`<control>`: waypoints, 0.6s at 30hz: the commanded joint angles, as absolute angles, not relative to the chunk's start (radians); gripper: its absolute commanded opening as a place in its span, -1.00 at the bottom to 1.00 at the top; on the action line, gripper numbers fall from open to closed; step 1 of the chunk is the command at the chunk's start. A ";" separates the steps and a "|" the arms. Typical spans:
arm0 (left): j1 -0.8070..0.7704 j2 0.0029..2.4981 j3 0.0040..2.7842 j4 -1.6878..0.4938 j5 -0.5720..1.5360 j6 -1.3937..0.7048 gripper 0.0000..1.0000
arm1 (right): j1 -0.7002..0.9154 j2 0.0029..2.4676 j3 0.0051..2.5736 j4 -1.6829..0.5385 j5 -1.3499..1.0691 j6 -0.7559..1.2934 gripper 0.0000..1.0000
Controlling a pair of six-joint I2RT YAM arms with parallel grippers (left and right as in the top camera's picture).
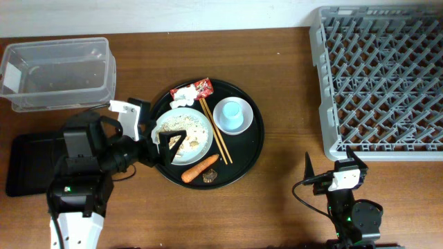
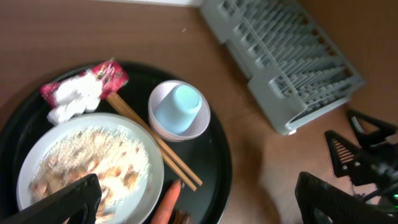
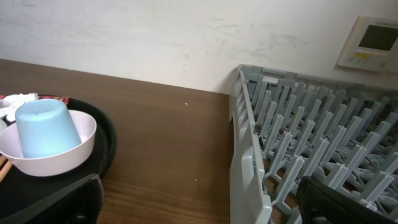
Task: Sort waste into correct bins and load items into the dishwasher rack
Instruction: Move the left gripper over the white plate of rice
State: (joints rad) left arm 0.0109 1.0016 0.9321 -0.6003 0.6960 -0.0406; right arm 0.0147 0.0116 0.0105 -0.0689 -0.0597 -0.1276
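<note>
Left hand [image 1: 169, 144] spread wide over the dish [image 1: 195, 124]; right hand [image 1: 332, 163] gaping too, near the rack [image 1: 381, 76]

A round tray [image 1: 253, 149] sits mid-surface [image 1: 284, 197]. On it, the dish [image 1: 181, 135] lies left and the cup [image 1: 232, 112], in a bowl [image 2: 198, 124], lies right, with the chopsticks [image 1: 216, 135] between them. Tissue [image 1: 183, 95] and snack wrapper [image 1: 201, 86] lie behind the dish, carrot [image 1: 199, 168] and lump [image 1: 211, 176] before it. The plastic box [image 1: 59, 72] stands back left, the flat tray [image 1: 28, 162] before it, and the dishwasher rack [image 1: 381, 79] is at right.

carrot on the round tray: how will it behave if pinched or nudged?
The carrot looks rigid and tapered: probably keeps shape when pinched, but likely rolls in an arc if nudged. The dark lump lies beside it, so a push may knock that.
</note>
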 commanded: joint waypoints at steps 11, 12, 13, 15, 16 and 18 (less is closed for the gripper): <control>-0.216 1.256 1.262 -0.997 0.308 -0.101 0.99 | 0.011 0.006 0.006 -0.075 -0.051 -0.123 0.97; -0.225 1.267 1.262 -0.997 0.311 -0.101 0.99 | 0.011 0.006 0.006 -0.075 -0.051 -0.123 0.97; -0.238 1.282 1.262 -1.003 0.317 -0.101 0.99 | 0.011 0.006 0.006 -0.075 -0.051 -0.123 0.96; -0.253 1.308 1.261 -1.016 0.317 -0.101 0.99 | 0.011 0.006 0.006 -0.075 -0.051 -0.123 0.97; -0.258 1.325 1.261 -1.019 0.317 -0.101 0.99 | 0.011 0.006 0.006 -0.075 -0.051 -0.123 0.96; -0.262 1.368 1.261 -1.023 0.314 -0.100 0.99 | 0.011 0.006 0.006 -0.075 -0.051 -0.123 0.97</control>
